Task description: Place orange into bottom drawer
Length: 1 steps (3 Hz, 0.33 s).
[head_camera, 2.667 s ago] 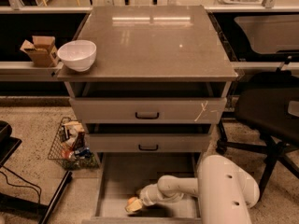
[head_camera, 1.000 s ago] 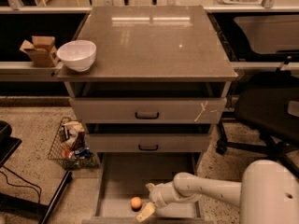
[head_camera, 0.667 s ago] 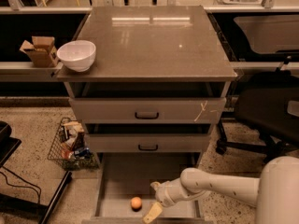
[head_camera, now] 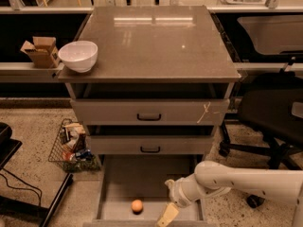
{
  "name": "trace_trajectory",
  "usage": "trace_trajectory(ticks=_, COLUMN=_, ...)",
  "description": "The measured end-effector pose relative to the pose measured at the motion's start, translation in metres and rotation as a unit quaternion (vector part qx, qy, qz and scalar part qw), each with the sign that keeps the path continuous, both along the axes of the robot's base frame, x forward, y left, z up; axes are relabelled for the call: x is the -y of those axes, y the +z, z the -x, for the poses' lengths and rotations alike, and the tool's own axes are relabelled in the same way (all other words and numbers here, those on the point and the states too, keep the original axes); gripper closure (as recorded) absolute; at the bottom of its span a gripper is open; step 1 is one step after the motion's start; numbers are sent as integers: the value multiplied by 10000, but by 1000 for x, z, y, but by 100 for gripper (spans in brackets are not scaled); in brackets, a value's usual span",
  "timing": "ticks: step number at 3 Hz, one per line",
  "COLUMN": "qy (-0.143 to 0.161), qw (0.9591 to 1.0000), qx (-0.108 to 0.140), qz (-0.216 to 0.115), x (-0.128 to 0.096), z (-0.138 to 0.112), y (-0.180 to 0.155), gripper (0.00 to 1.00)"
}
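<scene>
Bottom drawer (head_camera: 123,183): pulled fully out, lowest of the three, flat grey floor showing.

Orange (head_camera: 137,205): resting on that drawer floor near the front edge, a little left of centre. Nothing touches it.

Gripper (head_camera: 166,215): low over the front right part of the open drawer, just right of the orange and apart from it, with a pale tan tip angled down and to the left. It carries nothing. It is open.

Arm (head_camera: 246,179): white, enters from the right edge and crosses the drawer's right wall to the gripper.

Middle drawer (head_camera: 149,144): slightly open, black handle at centre.

Top drawer (head_camera: 149,111): slightly open, black handle, with a small pale mark, possibly a bit of string, near its right end.

Wire basket (head_camera: 71,148): on the speckled floor (head_camera: 28,126) left of the cabinet, holding mixed packets.

Office chair (head_camera: 270,117): black, right of the cabinet, partly behind the arm.

Cabinet top (head_camera: 151,41): grey-brown, glossy, catching ceiling light.

White bowl (head_camera: 78,56): upright at the top's front left corner.

Cardboard box (head_camera: 41,51): small, flaps open, on the ledge just left of the bowl.
</scene>
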State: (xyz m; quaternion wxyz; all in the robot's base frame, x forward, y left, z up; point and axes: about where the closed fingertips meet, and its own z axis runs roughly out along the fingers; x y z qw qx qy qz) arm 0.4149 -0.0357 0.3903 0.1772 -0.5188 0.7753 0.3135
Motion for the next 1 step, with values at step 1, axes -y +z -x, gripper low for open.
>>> trace_trajectory(ticks=1, qy=-96, qw=9985, qx=110, qz=525, x=20, z=8, y=37, gripper=0)
